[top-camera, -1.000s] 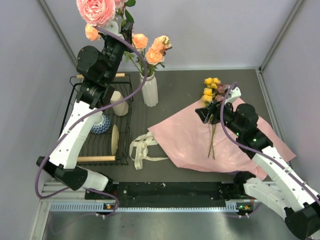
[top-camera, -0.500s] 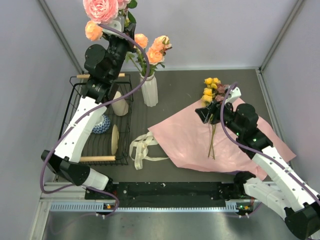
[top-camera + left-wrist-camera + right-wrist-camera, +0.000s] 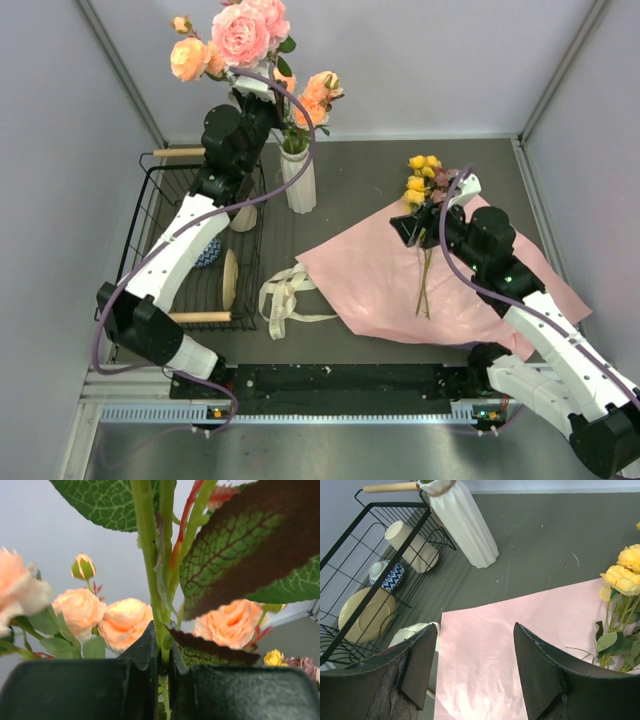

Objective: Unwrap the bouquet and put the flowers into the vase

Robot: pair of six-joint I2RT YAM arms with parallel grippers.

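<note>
Clenched on the green stem (image 3: 145,555) of a pink-and-peach rose spray (image 3: 240,32), the left gripper (image 3: 162,650) holds it above the white ribbed vase (image 3: 299,185) near the desk's (image 3: 400,160) far edge, beside the wire rack (image 3: 195,295). The right gripper (image 3: 475,630) hangs released over the opened pink wrap (image 3: 370,280) toward the right edge, where the yellow and mauve roses (image 3: 420,182) lie. These flowers look light but top-heavy, with soft blooms and thin stems, so bare stem below the leaves seems the safest hold, and the narrow vase may tip if nudged.
</note>
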